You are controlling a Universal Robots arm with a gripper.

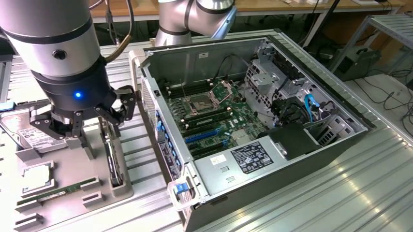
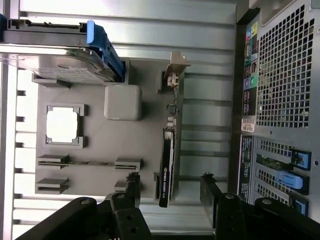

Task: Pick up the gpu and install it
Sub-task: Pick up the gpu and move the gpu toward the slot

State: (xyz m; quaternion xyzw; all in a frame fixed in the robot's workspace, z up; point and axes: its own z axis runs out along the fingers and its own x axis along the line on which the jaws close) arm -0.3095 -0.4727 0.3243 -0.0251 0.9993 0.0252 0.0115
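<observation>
Starting at the exterior view's left: grey parts tray on the ribbed metal table.

In its compartments:
- hard drive standing on edge at ten o'clock
- CPU in a square pocket at eight o'clock
- RAM stick on edge in a slot at six o'clock

Along the tray's three o'clock edge, standing on its long edge in a narrow slot: the gpu.

Hanging over the tray, between hard drive and gpu: gripper, spread wide, holding nothing. From the wrist view: fingers set either side of the gpu, apart from it on both sides. Silver bracket at the card's end nearer the hard drive.

Between tray and case, a narrow strip of bare table.

Further right, at three o'clock of the tray: computer case lying on its side, side panel off, open upward. Inside:
- motherboard across the middle
- blue expansion slots at seven o'clock
- power supply at six o'clock
- drive cage at one o'clock

Beyond the case's three o'clock edge, a broad stretch of bare ribbed table.
</observation>
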